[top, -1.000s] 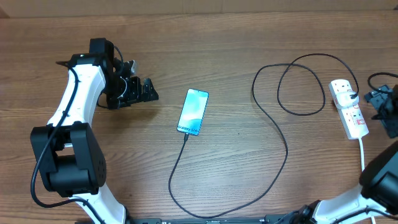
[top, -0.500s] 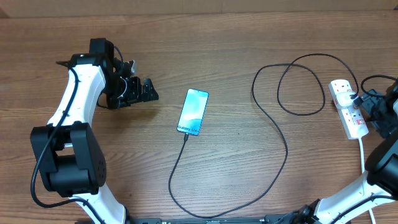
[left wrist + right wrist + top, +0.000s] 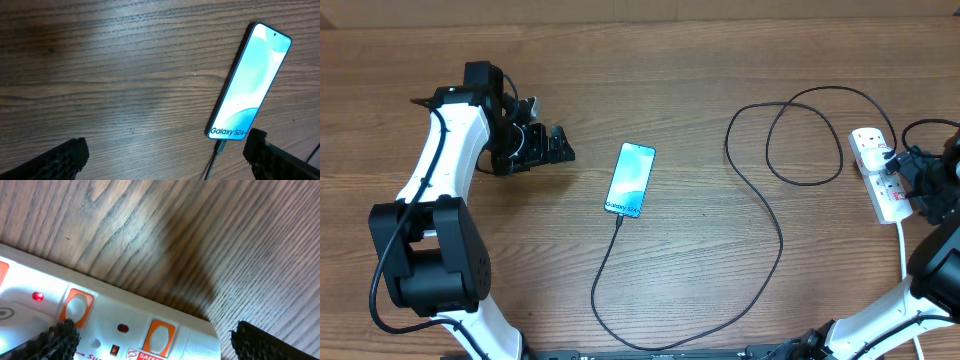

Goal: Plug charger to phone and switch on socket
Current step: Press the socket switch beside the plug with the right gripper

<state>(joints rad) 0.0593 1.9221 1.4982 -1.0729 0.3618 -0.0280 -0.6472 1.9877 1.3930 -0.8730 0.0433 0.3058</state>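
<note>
The phone (image 3: 630,180) lies face up mid-table, its blue screen (image 3: 250,80) lit. The charger's thin black cable (image 3: 775,235) has its connector tip (image 3: 220,147) at the phone's bottom edge. It loops across the table to a white plug (image 3: 888,154) in the white socket (image 3: 880,178). My left gripper (image 3: 563,150) stays open to the left of the phone, its fingers (image 3: 60,160) wide apart. My right gripper (image 3: 906,182) hangs open just over the socket (image 3: 125,325), above its orange switches (image 3: 159,336). A red lamp (image 3: 37,296) glows beside one switch (image 3: 75,305).
The socket's white cord (image 3: 903,250) runs toward the table's front right. The black cable makes wide loops (image 3: 800,130) between phone and socket. My right arm's own black cable (image 3: 930,125) curls at the far right edge.
My right gripper has moved left from the table's right edge to sit over the socket. The left arm, phone and cable have not moved.
</note>
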